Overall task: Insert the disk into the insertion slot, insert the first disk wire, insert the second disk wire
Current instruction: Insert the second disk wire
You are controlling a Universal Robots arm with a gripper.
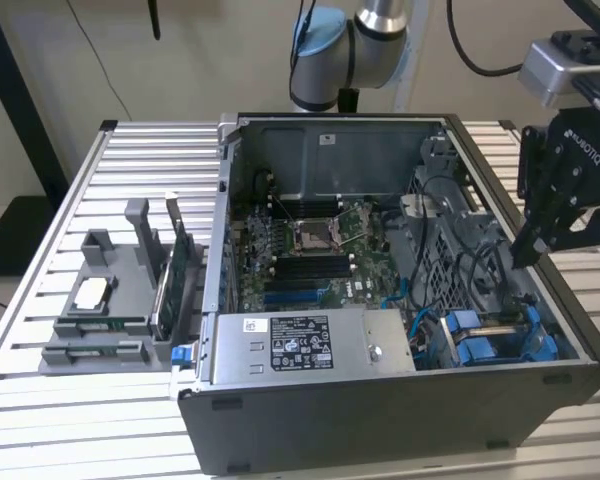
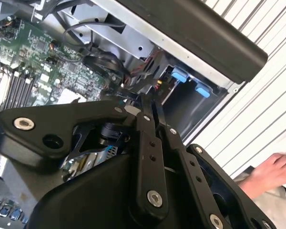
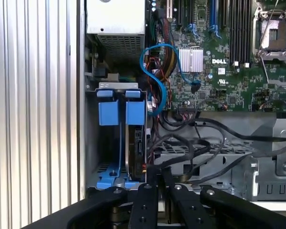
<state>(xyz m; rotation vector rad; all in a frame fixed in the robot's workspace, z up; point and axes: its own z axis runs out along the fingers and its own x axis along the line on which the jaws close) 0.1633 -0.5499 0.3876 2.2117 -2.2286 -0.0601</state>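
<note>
The disk (image 3: 135,143) stands on edge in its blue carrier (image 3: 118,113) inside the insertion slot at the corner of the open computer case (image 1: 380,420); the carrier's blue shows in the exterior view (image 1: 485,340) at the case's near right. My gripper (image 1: 526,256) hovers above the case's right side, just over the drive bay. In both wrist views its black fingers (image 2: 148,143) lie close together, shut (image 3: 157,175). Black wires (image 3: 190,143) and a blue wire (image 3: 158,76) run loose beside the disk. I cannot tell whether the tips pinch any wire.
A grey labelled power-supply box (image 1: 310,345) sits at the case's front, with the green motherboard (image 1: 310,240) behind it. A grey parts holder (image 1: 110,300) stands on the slatted table (image 1: 40,400) at the exterior view's left. A person's hand (image 2: 271,172) rests beyond the case.
</note>
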